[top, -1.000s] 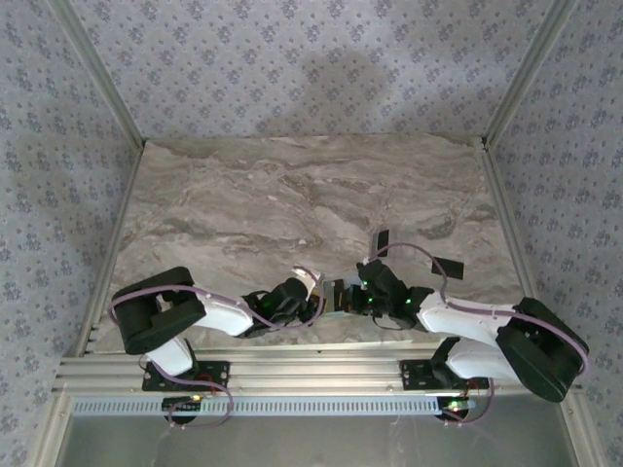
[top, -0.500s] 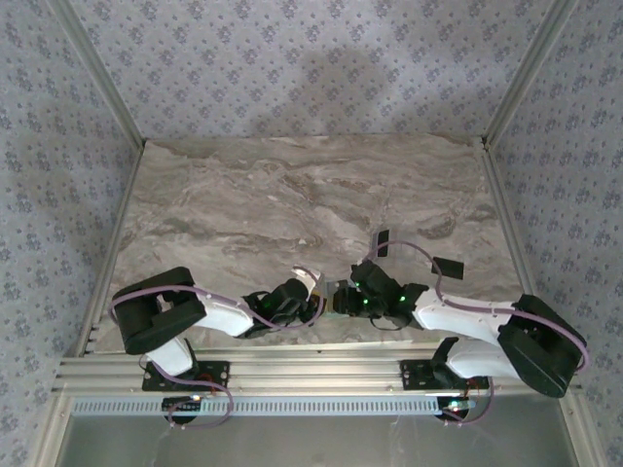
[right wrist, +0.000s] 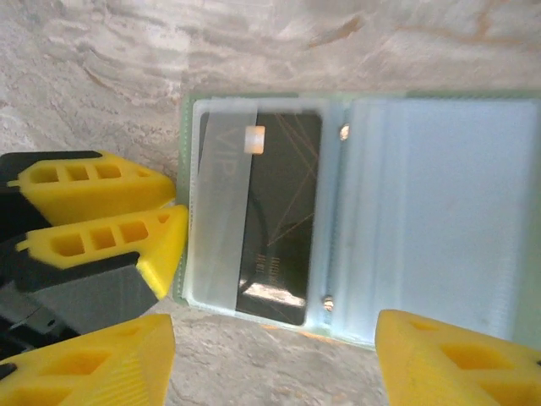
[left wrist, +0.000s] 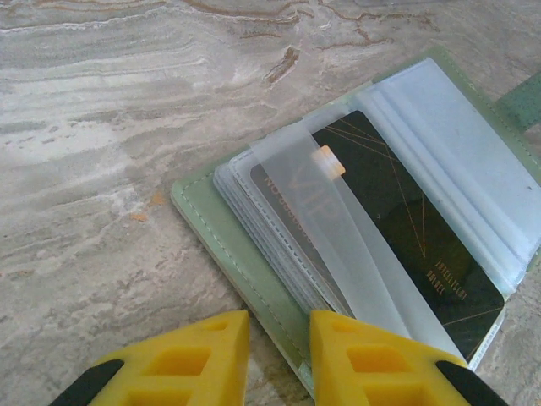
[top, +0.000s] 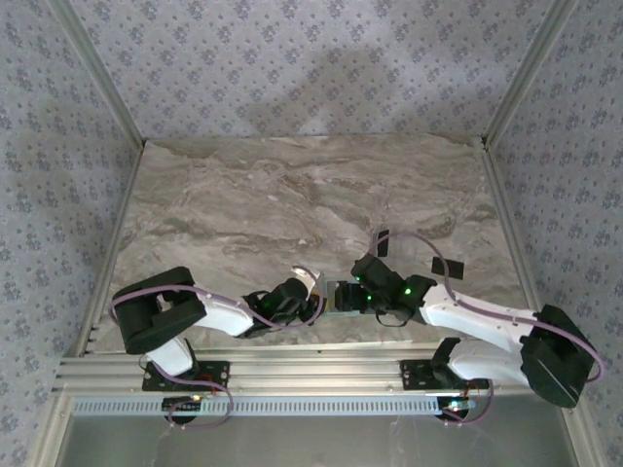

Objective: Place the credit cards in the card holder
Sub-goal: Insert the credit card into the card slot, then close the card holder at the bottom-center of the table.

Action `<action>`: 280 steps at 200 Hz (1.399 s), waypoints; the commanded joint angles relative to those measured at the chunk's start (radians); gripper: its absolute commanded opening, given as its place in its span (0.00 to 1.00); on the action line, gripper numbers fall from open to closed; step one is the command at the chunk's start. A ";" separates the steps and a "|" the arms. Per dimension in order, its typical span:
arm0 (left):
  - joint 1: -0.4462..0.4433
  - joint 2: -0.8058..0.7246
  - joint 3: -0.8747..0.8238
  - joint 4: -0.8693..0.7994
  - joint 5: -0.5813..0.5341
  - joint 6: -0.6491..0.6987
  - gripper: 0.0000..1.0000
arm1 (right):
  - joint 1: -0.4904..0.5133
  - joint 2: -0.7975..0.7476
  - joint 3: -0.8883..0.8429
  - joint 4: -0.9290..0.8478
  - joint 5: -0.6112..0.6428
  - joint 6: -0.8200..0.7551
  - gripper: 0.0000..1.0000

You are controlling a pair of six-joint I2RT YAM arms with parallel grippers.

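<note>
Pinning the card holder point(right wrist: 423, 211) open on the surface point(left wrist: 127, 127) looks like the left gripper's point(left wrist: 279, 337) job. Its fingers point(right wrist: 110, 241) stand narrow, closed on the holder's outer edge, which probably stops the soft panels from folding shut or sliding while cards go in. The holder lies spread flat just ahead of that gripper and directly under the right gripper point(right wrist: 270, 347), its clear pockets facing up. A dark card point(right wrist: 283, 211) sits in the panel nearest the left gripper, its long edge tucked under a clear sleeve point(right wrist: 221, 203) and the rest of its face bare, so it appears partly seated rather than fully home. The right gripper hovers over the holder with its jaws wide apart, one finger to each side of the near edge. It holds nothing and touches nothing that can be made out. That wide stance over the card suggests a release, or a readiness to nudge the card deeper. Two loose cards point(top: 383, 240) lie on the surface beyond the right gripper and off to its outer side, well apart from the holder, so the task seems far from finished.
</note>
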 commanded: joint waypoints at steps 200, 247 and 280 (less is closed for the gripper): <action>0.007 0.038 -0.037 -0.013 0.120 -0.028 0.25 | -0.151 0.000 0.039 -0.209 0.269 -0.105 0.00; 0.008 0.049 -0.034 -0.003 0.125 -0.028 0.25 | -0.129 0.019 0.061 -0.252 0.255 -0.110 0.38; 0.008 0.051 -0.033 -0.003 0.126 -0.029 0.25 | -0.149 0.124 0.085 -0.238 0.271 -0.114 0.47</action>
